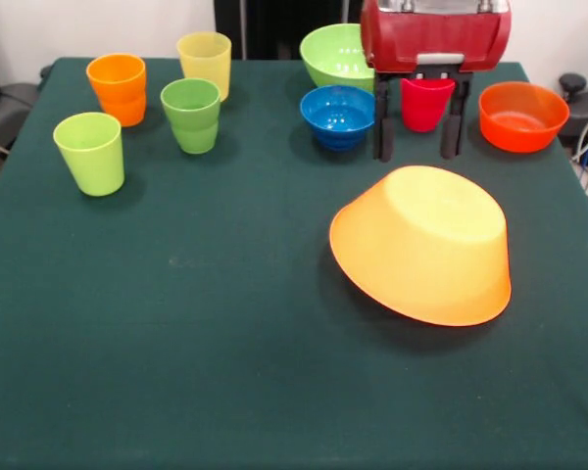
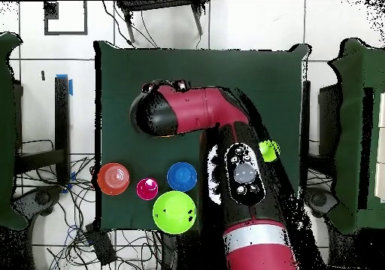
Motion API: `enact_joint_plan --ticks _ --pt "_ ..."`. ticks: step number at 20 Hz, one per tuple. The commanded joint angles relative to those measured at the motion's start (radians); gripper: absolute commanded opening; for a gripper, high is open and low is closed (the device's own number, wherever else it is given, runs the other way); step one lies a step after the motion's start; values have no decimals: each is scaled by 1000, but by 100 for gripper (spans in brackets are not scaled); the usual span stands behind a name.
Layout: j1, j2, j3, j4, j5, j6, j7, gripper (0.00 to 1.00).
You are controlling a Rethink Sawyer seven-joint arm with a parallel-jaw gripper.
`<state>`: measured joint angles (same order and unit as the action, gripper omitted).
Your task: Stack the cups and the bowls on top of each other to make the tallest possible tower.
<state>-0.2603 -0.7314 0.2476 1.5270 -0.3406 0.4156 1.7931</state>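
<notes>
My gripper (image 1: 416, 154) hangs open and empty, its two black fingers (image 1: 382, 127) above the very large orange bowl (image 1: 421, 245), which lies upside down and tilted. The red-pink cup (image 1: 424, 103) shows between the fingers, but in the overhead view it (image 2: 147, 188) stands apart, nearer the base. In the back row are the light green bowl (image 1: 335, 54), blue bowl (image 1: 338, 116) and red-orange bowl (image 1: 522, 116). The orange cup (image 1: 117, 88), pale yellow cup (image 1: 205, 61), green cup (image 1: 191, 115) and lime green cup (image 1: 89, 152) stand at the left. The purple bowl is out of view.
The dark green table (image 1: 225, 372) carries everything. In the overhead view the arm (image 2: 195, 109) covers the table's middle, with the bowls (image 2: 182, 176) near the base edge. Cables lie on the floor beside the table (image 2: 83, 229).
</notes>
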Motion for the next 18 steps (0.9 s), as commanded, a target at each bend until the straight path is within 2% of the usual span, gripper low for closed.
enact_joint_plan --ticks 1,8,10,12,15,18 --pt "64 105 -72 111 6 -103 239 100" --pt "160 152 -180 116 9 -233 334 100" --pt "159 175 -173 120 29 -246 342 100" --pt "134 197 -133 146 74 -232 356 100" --pt "165 221 -153 159 114 -258 410 100" --pt "168 238 -141 185 161 -264 440 100"
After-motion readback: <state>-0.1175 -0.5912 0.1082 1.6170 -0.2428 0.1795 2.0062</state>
